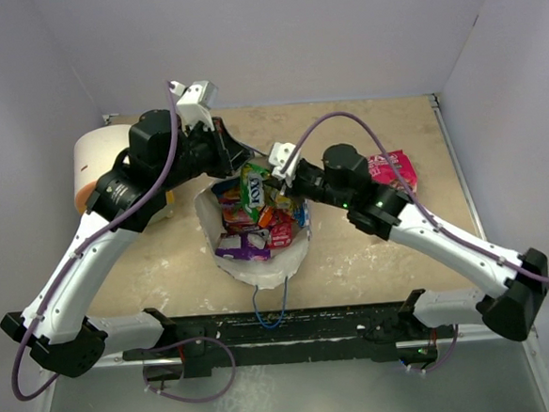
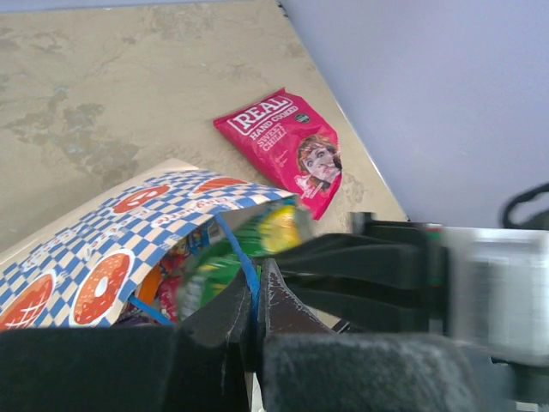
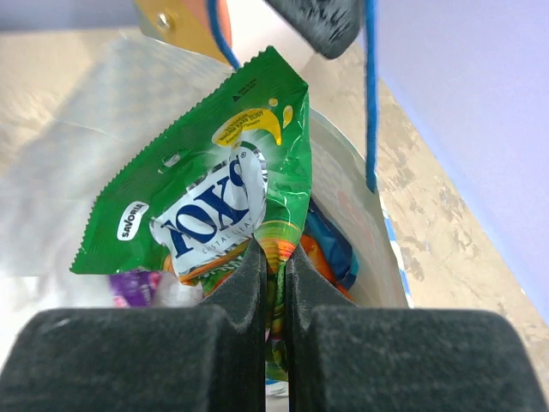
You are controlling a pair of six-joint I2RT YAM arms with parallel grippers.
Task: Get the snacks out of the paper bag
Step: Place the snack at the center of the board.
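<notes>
Both arms rise from their bases at the lower corners of the top view and bend inward to meet near mid-frame, the left claw (image 1: 242, 166) pinched tight on a blue cord handle (image 2: 249, 275), the right claw (image 1: 283, 191) clamped on a green packet (image 3: 232, 172), its fingers (image 3: 243, 296) almost touching.

The right arm (image 1: 427, 228) hides one side of the pink packet (image 1: 394, 169). The green packet (image 2: 210, 273) looks blurry from the left wrist. Packets (image 1: 244, 248) low in the bag (image 1: 260, 273) are covered, too small to read.
</notes>
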